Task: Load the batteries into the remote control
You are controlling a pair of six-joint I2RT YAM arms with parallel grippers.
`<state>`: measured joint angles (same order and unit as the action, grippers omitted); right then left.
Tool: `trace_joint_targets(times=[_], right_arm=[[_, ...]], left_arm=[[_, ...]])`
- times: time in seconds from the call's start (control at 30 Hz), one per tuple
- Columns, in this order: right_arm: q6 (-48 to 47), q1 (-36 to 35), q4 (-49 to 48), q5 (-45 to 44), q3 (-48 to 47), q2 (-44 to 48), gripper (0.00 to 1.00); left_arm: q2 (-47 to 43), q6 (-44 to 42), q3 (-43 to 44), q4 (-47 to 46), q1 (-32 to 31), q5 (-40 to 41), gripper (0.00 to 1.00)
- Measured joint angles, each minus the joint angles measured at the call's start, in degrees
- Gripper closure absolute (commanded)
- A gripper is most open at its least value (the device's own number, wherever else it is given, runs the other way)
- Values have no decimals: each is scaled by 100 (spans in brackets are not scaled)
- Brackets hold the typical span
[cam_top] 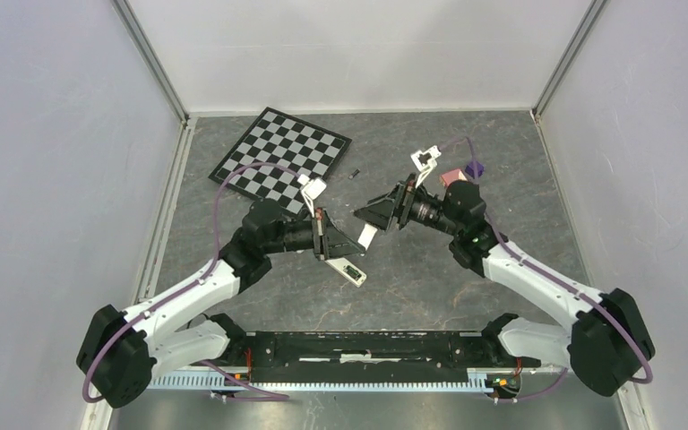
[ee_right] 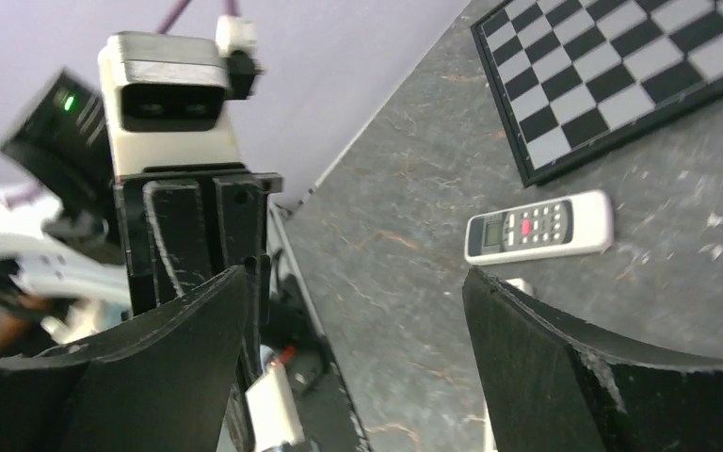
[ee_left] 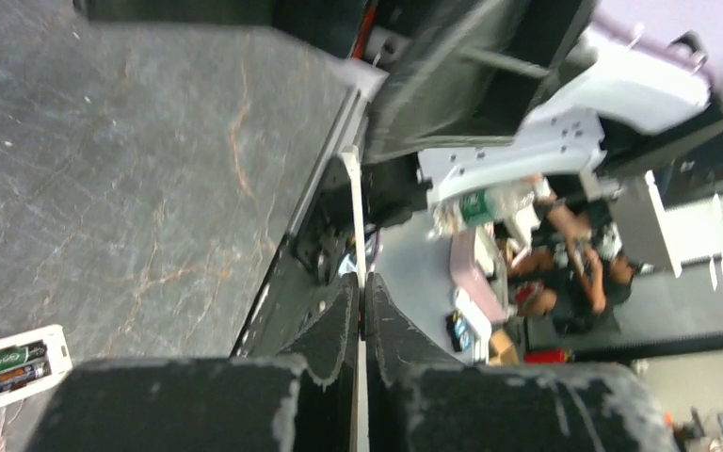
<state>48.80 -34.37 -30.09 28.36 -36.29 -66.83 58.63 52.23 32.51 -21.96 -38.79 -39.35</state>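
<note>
A white remote control (cam_top: pixel 352 271) lies back up between the arms, its compartment open. In the left wrist view that remote (ee_left: pixel 5 367) shows two batteries (ee_left: pixel 2 365) side by side, one with green wrap. My left gripper (cam_top: pixel 356 244) (ee_left: pixel 363 282) is shut on a thin white flat piece (cam_top: pixel 367 237) (ee_left: pixel 355 212), seen edge-on. My right gripper (cam_top: pixel 369 215) (ee_right: pixel 358 278) stands open just beyond it, and the white piece (ee_right: pixel 271 414) lies close to its left finger. One small dark battery (cam_top: pixel 355 173) lies loose near the chessboard. A second white remote (ee_right: pixel 538 226) lies buttons up.
An open chessboard (cam_top: pixel 282 152) (ee_right: pixel 621 66) lies at the back left. A pink block (cam_top: pixel 452 176) and a purple one (cam_top: pixel 475 168) sit behind the right arm. White walls close in the grey stone-patterned table (cam_top: pixel 502 143) on three sides.
</note>
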Motion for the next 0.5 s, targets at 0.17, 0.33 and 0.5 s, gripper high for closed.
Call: trace_joint_targets(times=[0.17, 0.33, 0.5], right_arm=[[-1847, 37, 1467, 704, -809, 223, 17], [-3112, 37, 2800, 1429, -990, 280, 19], [-3689, 37, 3309, 2024, -896, 457, 33]], left_arm=[[205, -1419, 610, 1552, 4, -597, 98], [227, -2448, 1012, 2702, 4, -817, 98], [238, -3069, 1237, 3320, 4, -1036, 98]])
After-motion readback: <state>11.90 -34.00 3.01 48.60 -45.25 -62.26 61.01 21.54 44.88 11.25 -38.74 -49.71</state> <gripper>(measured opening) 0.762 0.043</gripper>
